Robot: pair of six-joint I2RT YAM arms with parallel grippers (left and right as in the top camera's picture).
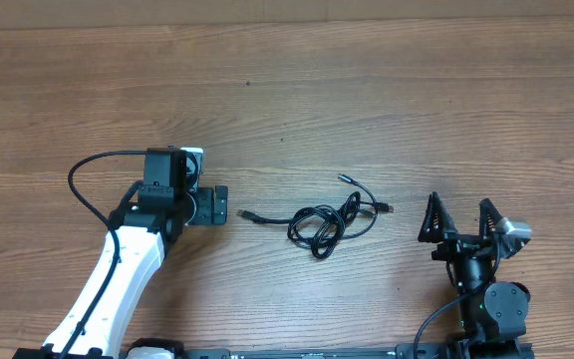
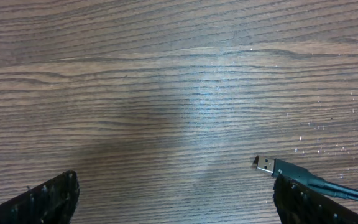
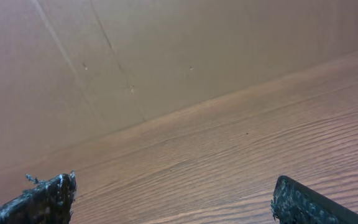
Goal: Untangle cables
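Near the middle of the wooden surface [image 1: 287, 90], toward its front edge, the cables [image 1: 325, 221] lie in a loose black tangle of overlapping loops. One strand runs out leftward and ends in a plug [image 1: 246, 213]. Two more cord ends stick out at the upper right of the tangle.

Just left of that plug sits the left claw [image 1: 223, 205], its jaws spread wide and holding nothing. In its wrist view the metal end of the plug [image 2: 265, 165] lies flat on the wood, close beside the right-hand finger [image 2: 309, 202]; I cannot tell whether they touch.

Well to the right of the tangle stands the right claw [image 1: 458, 207], likewise spread wide and empty. Its wrist view shows wood grain and a plain brown panel [image 3: 135, 62] behind.
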